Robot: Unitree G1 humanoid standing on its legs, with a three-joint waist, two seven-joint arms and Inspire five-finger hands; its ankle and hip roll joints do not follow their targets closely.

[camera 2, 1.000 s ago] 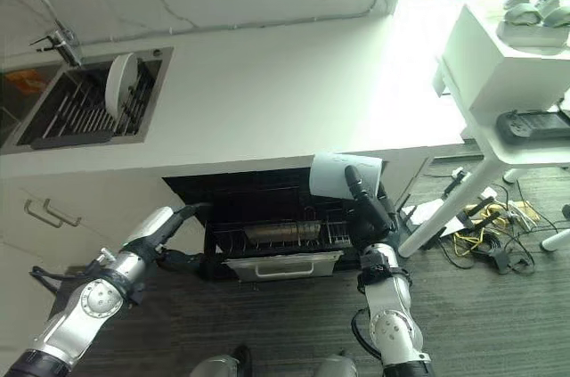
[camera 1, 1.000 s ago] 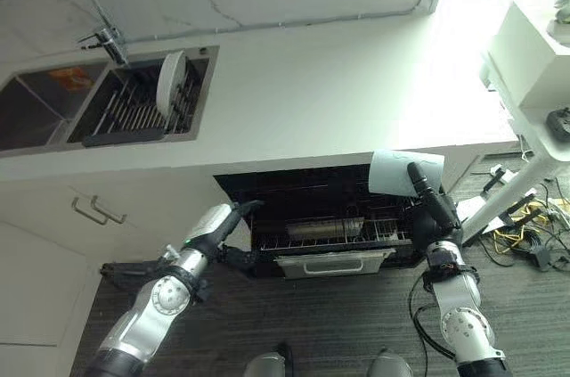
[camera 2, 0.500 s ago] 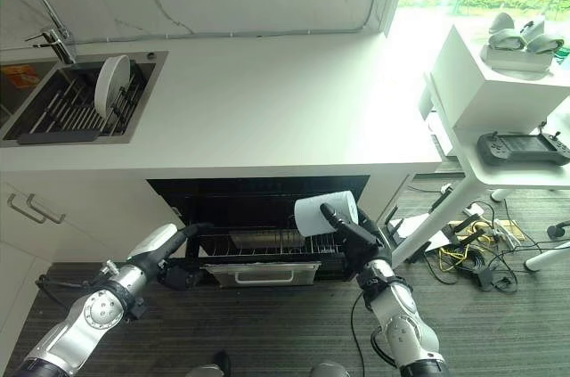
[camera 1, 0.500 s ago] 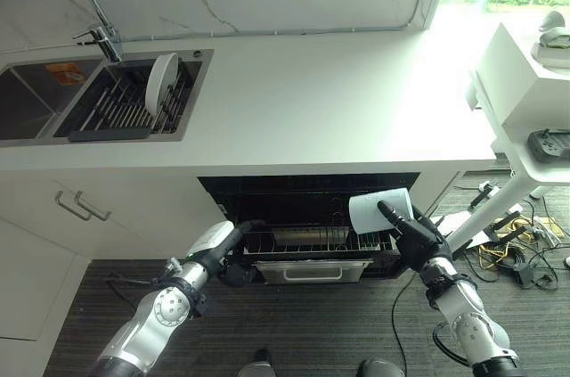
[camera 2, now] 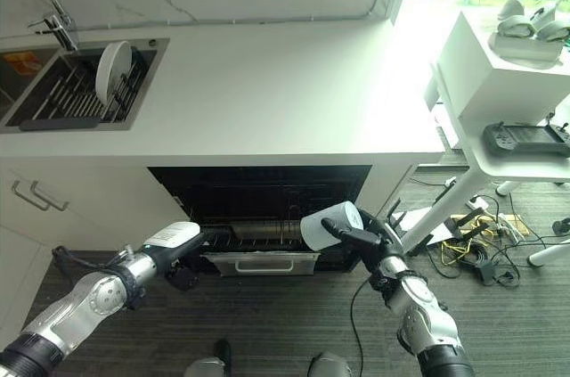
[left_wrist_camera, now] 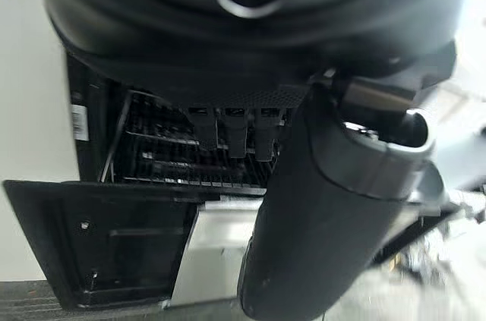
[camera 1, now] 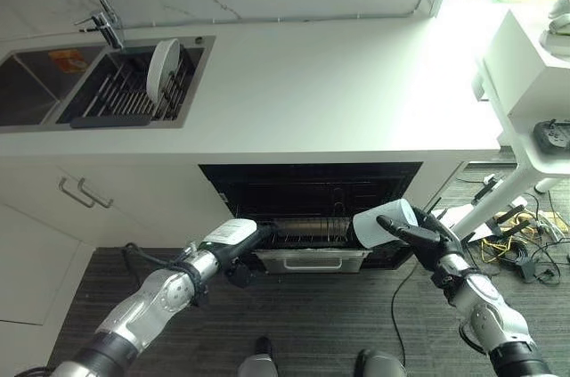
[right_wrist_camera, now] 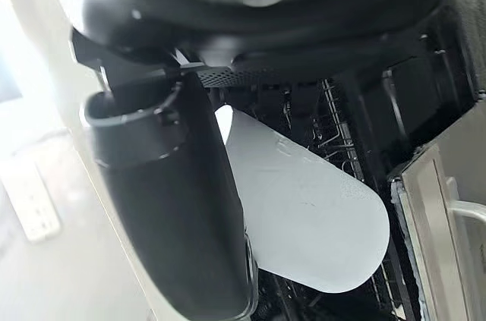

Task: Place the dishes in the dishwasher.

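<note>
Left eye view: the right hand (camera 1: 426, 240) grips a white cup (camera 1: 381, 222) at four o'clock of the open dishwasher (camera 1: 312, 208), not yet racked. The left hand (camera 1: 233, 236) reaches out open-fingered. A plate (camera 1: 161, 70) waits in the sink rack (camera 1: 125, 102).

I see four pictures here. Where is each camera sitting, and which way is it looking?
Left eye view: on the head, looking down at the counter, the open dishwasher and both arms.
Right eye view: beside it, the same scene; the right hand holds a cup.
Left wrist view: on the left arm, looking past the left hand into the rack.
Right wrist view: on the right arm, looking past its thumb at the cup.
Both wrist views share the dishwasher's dark inside.
</note>
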